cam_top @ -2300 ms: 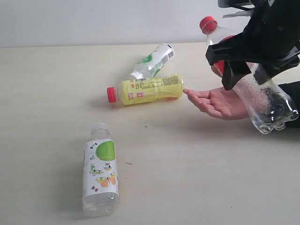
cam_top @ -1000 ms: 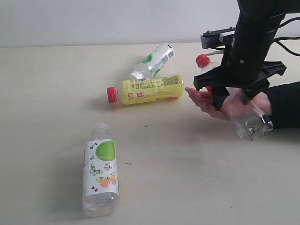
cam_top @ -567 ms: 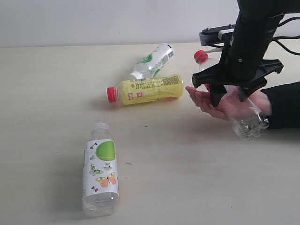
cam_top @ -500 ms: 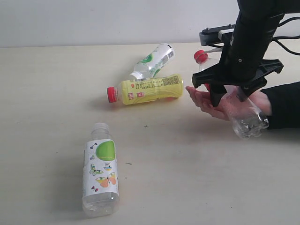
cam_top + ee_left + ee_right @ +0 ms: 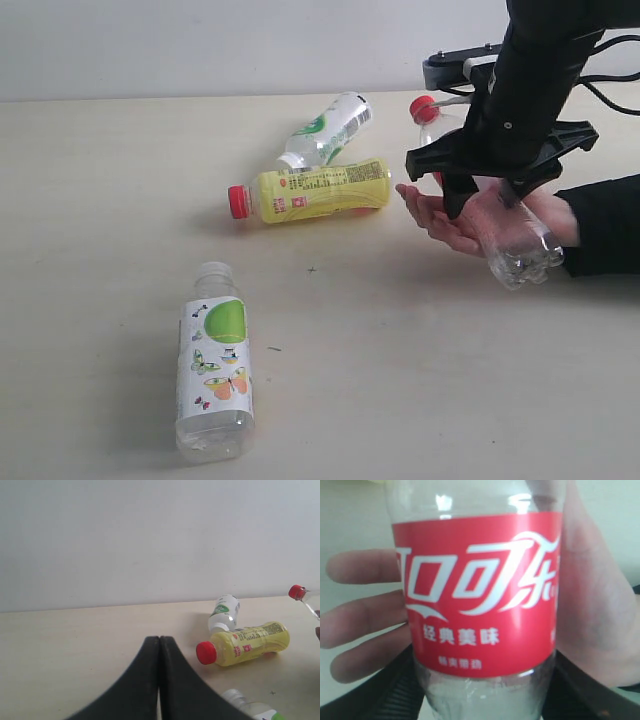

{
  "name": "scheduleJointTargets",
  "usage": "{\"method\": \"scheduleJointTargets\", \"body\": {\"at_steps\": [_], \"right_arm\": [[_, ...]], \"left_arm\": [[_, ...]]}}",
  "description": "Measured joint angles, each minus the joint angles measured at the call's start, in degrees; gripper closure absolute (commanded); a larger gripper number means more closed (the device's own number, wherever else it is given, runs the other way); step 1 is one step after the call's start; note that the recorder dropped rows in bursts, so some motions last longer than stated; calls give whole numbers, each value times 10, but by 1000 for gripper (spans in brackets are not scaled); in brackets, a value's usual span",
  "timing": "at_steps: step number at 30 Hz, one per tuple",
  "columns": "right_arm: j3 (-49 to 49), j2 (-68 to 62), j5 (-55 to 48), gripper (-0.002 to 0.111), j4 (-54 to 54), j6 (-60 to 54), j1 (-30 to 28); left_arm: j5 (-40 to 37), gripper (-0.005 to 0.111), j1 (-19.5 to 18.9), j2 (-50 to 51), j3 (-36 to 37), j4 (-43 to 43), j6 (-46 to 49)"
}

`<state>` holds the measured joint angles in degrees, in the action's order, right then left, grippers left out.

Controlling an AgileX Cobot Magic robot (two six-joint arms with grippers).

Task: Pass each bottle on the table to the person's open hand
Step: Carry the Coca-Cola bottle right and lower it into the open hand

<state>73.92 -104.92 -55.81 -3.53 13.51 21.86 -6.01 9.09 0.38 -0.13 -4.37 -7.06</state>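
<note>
My right gripper (image 5: 481, 205) is shut on the clear bottle with the red label (image 5: 512, 245), holding it tilted with its red cap (image 5: 421, 106) toward the back. The bottle rests across the person's open hand (image 5: 440, 216), palm up, black sleeve at the right. In the right wrist view the red label (image 5: 480, 595) fills the frame, with the palm (image 5: 600, 605) behind and a dark finger (image 5: 395, 692) against each side. The yellow bottle (image 5: 320, 190), the green-white one (image 5: 328, 128) and the butterfly one (image 5: 215, 365) lie on the table (image 5: 100, 200). My left gripper (image 5: 159, 640) is shut and empty.
A pale wall runs behind the table's far edge. The yellow bottle (image 5: 247, 642) and the green-white bottle (image 5: 223, 612) touch each other just left of the hand. The butterfly bottle lies alone near the front left, with bare tabletop round it.
The right arm has come down with the red-label bottle and laid it on the open palm. In the last half second the arm and bottle shifted slightly up and left. The other bottles have not moved.
</note>
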Motion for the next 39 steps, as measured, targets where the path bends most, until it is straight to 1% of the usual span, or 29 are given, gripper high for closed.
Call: {"method": "scheduleJointTargets", "body": {"at_steps": [1, 3, 4, 5, 6, 7, 8, 9, 11, 16, 30, 32, 36, 37, 39], "right_arm": [[0, 0, 0, 107, 0, 0, 0], [0, 0, 0, 101, 0, 0, 0], [0, 0, 0, 97, 0, 0, 0], [0, 0, 0, 90, 0, 0, 0], [0, 0, 0, 87, 0, 0, 0], [0, 0, 0, 80, 0, 0, 0], [0, 0, 0, 77, 0, 0, 0], [0, 0, 0, 72, 0, 0, 0], [0, 0, 2, 66, 0, 0, 0], [0, 0, 9, 63, 0, -1, 0], [0, -21, 18, 63, -8, -4, 0], [0, -21, 18, 60, -8, -4, 0], [0, -21, 18, 42, -8, -4, 0], [0, -21, 18, 39, -8, -5, 0], [0, -21, 18, 38, -9, -7, 0]], "left_arm": [[0, 107, 0, 0, 0, 0, 0], [0, 107, 0, 0, 0, 0, 0], [0, 107, 0, 0, 0, 0, 0], [0, 107, 0, 0, 0, 0, 0], [0, 107, 0, 0, 0, 0, 0], [0, 107, 0, 0, 0, 0, 0], [0, 107, 0, 0, 0, 0, 0], [0, 107, 0, 0, 0, 0, 0], [0, 107, 0, 0, 0, 0, 0], [0, 107, 0, 0, 0, 0, 0], [0, 107, 0, 0, 0, 0, 0], [0, 107, 0, 0, 0, 0, 0], [0, 107, 0, 0, 0, 0, 0], [0, 107, 0, 0, 0, 0, 0], [0, 107, 0, 0, 0, 0, 0]]}}
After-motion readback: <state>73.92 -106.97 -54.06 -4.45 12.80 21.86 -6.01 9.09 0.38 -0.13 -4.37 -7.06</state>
